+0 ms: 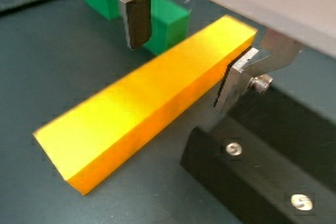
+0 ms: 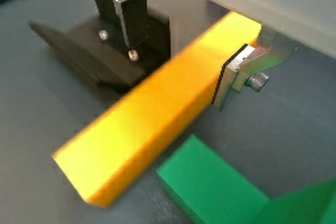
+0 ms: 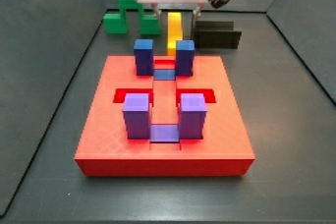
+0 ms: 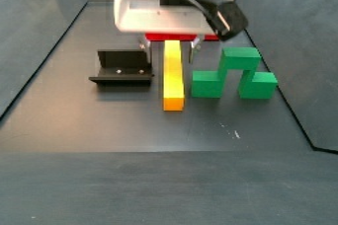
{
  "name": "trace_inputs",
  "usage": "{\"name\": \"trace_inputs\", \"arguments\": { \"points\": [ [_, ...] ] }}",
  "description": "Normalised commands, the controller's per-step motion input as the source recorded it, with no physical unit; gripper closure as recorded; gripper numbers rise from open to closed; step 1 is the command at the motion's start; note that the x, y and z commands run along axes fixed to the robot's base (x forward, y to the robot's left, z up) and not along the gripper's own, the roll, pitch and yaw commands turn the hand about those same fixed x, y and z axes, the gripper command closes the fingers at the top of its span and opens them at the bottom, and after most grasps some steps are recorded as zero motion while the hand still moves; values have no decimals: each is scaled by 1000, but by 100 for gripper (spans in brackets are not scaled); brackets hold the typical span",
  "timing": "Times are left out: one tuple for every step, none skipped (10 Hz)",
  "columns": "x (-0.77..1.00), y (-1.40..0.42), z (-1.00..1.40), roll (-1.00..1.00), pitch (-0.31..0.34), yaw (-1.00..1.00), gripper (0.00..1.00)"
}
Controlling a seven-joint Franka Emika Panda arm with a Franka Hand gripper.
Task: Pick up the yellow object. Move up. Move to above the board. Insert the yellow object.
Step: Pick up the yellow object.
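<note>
The yellow object (image 1: 151,100) is a long yellow-orange bar lying flat on the dark floor; it also shows in a wrist view (image 2: 157,110) and in both side views (image 3: 175,22) (image 4: 173,76). My gripper (image 1: 184,49) is open and low over the bar's far end, with its jaws on either side of it. Each finger (image 1: 136,17) stands off with a gap. The board (image 3: 164,120) is a red slab with blue and purple posts, in front of the bar in a side view.
A green stepped block (image 4: 238,76) lies close beside the bar on one side (image 1: 164,22). The black fixture (image 4: 122,68) stands on the other side (image 2: 92,51). Dark walls enclose the floor.
</note>
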Motion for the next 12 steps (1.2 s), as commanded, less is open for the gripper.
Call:
{"name": "trace_inputs", "arguments": {
  "points": [
    [-120, 0, -177, -274, -281, 17, 0],
    [-103, 0, -180, -251, -287, 23, 0],
    [-111, 0, -243, -240, -299, 3, 0],
    [-91, 0, -346, -211, -297, 0, 0],
    [-20, 0, -266, -201, -279, 0, 0],
    [0, 0, -163, -114, -156, 0, 0],
    [0, 0, -171, -63, -103, 0, 0],
    [0, 0, -26, -17, -19, 0, 0],
    [0, 0, 0, 9, 0, 0, 0],
    [0, 0, 0, 7, 0, 0, 0],
    [0, 0, 0, 0, 0, 0, 100],
    [0, 0, 0, 0, 0, 0, 100]
  ]
}}
